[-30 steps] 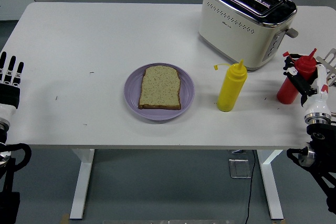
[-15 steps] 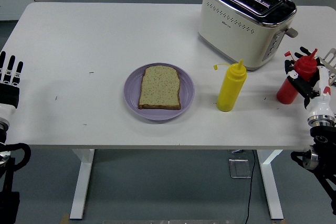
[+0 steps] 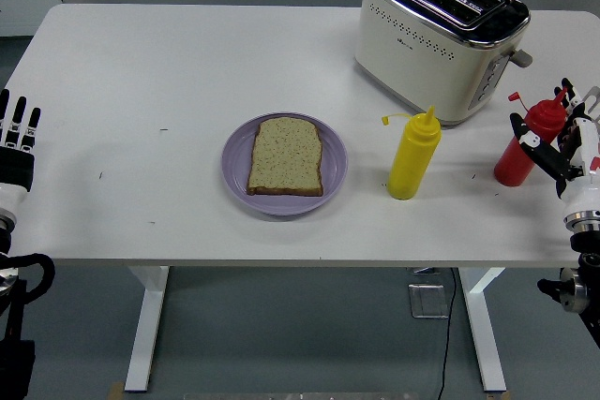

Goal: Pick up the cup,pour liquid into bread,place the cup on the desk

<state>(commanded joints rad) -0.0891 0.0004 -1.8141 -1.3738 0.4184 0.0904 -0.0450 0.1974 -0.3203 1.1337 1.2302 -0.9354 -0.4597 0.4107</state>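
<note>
The handling of the red bottle looks finished, though the bread (image 3: 286, 156) lies dry and unmarked on the purple plate (image 3: 333, 180) near the middle of the white table (image 3: 187, 63), and no container is lifted. No cup is visible; the only pourable things are two squeeze bottles. The yellow squeeze bottle (image 3: 413, 156) stands upright at about three o'clock from the plate, a short way off it, with the toaster (image 3: 439, 37) beyond it toward one o'clock. The red squeeze bottle (image 3: 528, 142) stands upright near the table's right edge, at three o'clock from the yellow one. The right hand (image 3: 570, 149) is right beside the red bottle on its three o'clock side, black fingers (image 3: 527, 133) reaching around its shoulder; they are spread open, letting go of it, and the bottle's base seems to sit on the table. The left hand (image 3: 17, 142) rests at the table's nine o'clock edge, fingers straight and holding nothing. Judging from this, only drawing the opened right hand away from the standing bottle remains.
</note>
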